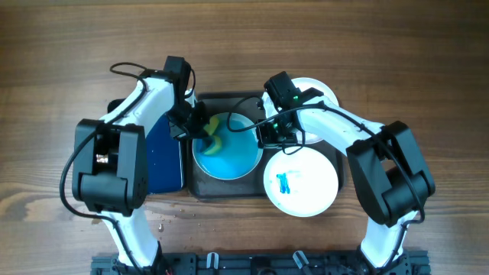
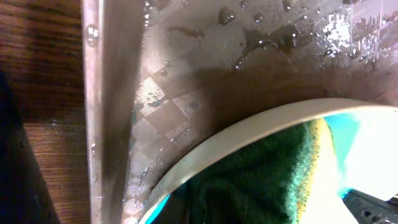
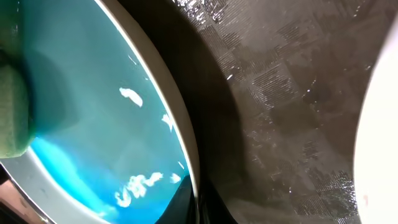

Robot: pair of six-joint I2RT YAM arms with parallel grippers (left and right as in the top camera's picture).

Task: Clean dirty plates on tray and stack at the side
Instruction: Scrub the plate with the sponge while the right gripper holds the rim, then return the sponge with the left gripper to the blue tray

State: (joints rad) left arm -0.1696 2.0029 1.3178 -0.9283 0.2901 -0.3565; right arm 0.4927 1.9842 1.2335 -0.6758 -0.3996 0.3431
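Wooden table [image 1: 46, 46], large dark grey rectangular tray [image 1: 200, 183] at centre, blue-washed round white plate [image 1: 229, 156] inside it. Left gripper [image 1: 200, 130] pinches a green-and-yellow sponge [image 1: 214, 136] on that plate; right gripper [image 1: 273, 136] is at its rim, jaws shut.

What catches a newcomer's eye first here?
The round white plate flooded with blue wash, in the large dark grey tray, stands out first. The left gripper holds a yellow and green sponge on it; a second white plate with a blue smear lies lower right.
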